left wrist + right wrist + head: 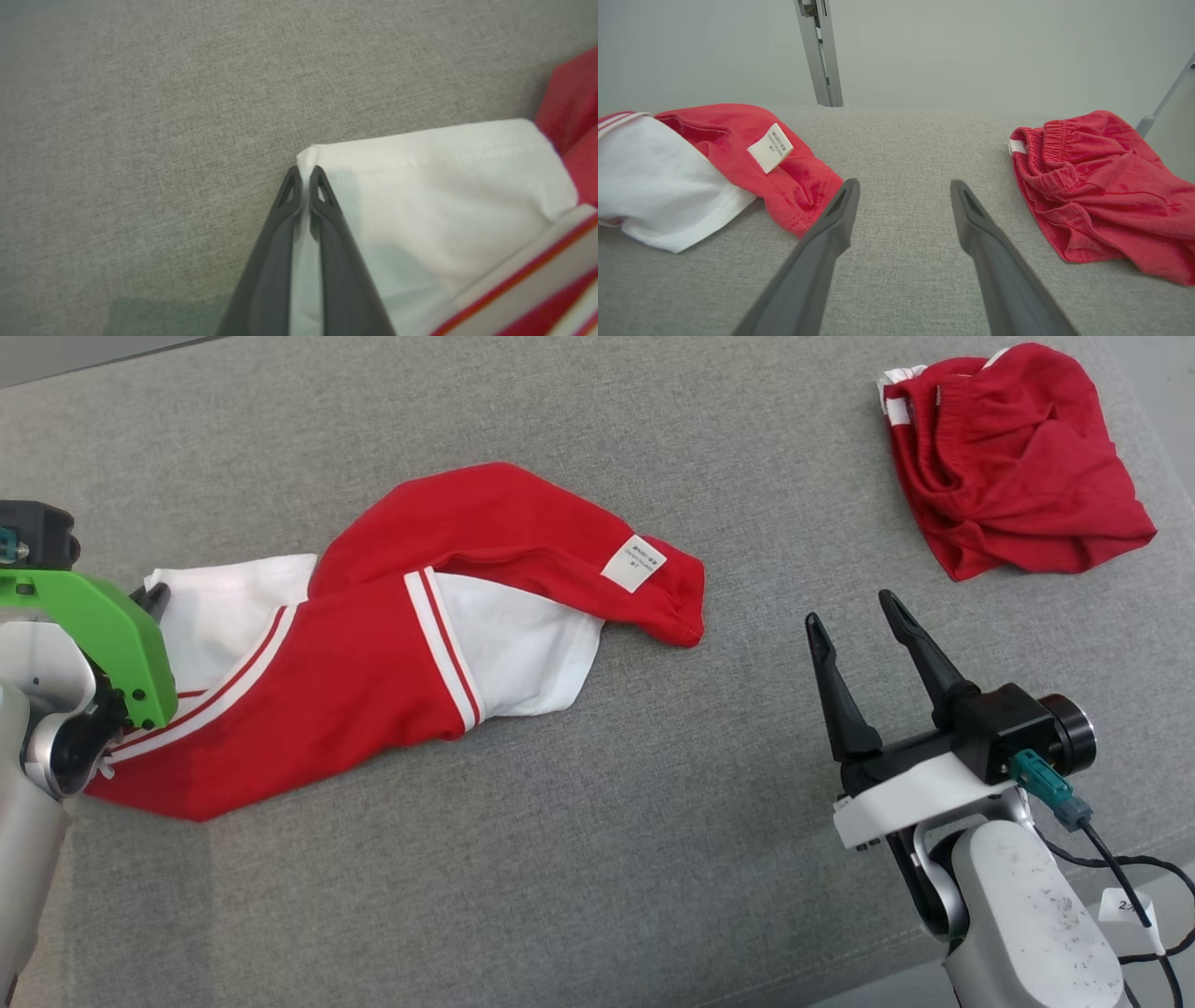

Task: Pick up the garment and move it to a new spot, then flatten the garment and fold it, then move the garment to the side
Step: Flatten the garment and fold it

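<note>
**Left gripper [303, 173] nips garment [392, 653] by a white corner**

The red-and-white garment lies crumpled on the left half of the grey cushion [597, 877] in front of me. A white sleeve is at its left end, a second white panel shows under the red in the middle, and striped bands cross both. A white label [634, 563] sits face-up near its right end.

In the head view the left arm's green bracket [103, 635] covers the garment's left edge and hides all but the fingertips. The left wrist view settles it. There the two dark fingers are pressed together, with a thin fold of the white corner pinched between them right at the hem and grey weave beyond. I cannot tell whether that corner is off the cushion.

The right gripper [850, 609] hovers over bare cushion well to the right of the garment, fingers spread wide and holding nothing. Its wrist view looks out between them, with the garment's red end and label on one side and red shorts [1013, 467] on the other. It touches neither. That low angle adds what the head view lacks: a pale wall behind the cushion and a metal post [819, 51] at its far edge.

From above, the shorts sit bunched at the far right corner, well apart from the garment. A black cable [1120, 868] trails from the right wrist.
</note>
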`<state>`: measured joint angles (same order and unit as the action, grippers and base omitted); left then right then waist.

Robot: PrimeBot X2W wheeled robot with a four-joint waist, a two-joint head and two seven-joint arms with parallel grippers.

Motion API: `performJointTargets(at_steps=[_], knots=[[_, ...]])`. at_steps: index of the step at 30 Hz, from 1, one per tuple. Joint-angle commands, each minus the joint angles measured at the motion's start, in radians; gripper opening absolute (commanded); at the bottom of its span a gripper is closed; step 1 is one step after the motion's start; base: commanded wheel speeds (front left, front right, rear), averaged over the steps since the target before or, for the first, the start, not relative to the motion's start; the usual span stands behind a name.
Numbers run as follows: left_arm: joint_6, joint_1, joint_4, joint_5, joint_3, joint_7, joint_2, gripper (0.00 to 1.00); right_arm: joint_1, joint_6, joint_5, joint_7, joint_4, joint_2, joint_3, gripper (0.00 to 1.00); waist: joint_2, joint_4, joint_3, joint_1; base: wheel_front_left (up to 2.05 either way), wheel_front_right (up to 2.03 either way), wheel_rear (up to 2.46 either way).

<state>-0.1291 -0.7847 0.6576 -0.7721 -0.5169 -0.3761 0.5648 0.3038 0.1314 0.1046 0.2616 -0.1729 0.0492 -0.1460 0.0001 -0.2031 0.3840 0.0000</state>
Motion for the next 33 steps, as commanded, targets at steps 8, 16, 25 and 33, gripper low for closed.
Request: performJointTargets(at_steps=[8,16,25,33], knots=[[-0.002,-0.026,-0.055,0.046,-0.018,0.143,0.024,0.00,-0.020,-0.002,-0.001,0.005,-0.031,0.003,0.014,1.00,-0.0001,0.033,-0.092,0.0000,0.00,0.00,0.00],[-0.002,-0.011,-0.224,0.063,-0.091,0.262,0.061,0.00,-0.072,-0.002,-0.016,0.005,-0.057,0.003,0.049,1.00,-0.0001,0.079,-0.216,0.0000,0.00,0.00,0.00],[0.033,0.222,-0.524,0.052,-0.180,0.344,0.082,0.00,-0.160,-0.002,-0.016,0.005,-0.067,0.003,0.101,1.00,-0.0001,0.137,-0.325,0.0000,0.00,0.00,0.00],[0.103,0.523,-0.631,0.035,-0.263,0.442,0.044,0.00,-0.228,-0.002,-0.006,0.005,-0.068,0.003,0.133,1.00,-0.0001,0.183,-0.370,0.0000,0.00,0.00,0.00]])
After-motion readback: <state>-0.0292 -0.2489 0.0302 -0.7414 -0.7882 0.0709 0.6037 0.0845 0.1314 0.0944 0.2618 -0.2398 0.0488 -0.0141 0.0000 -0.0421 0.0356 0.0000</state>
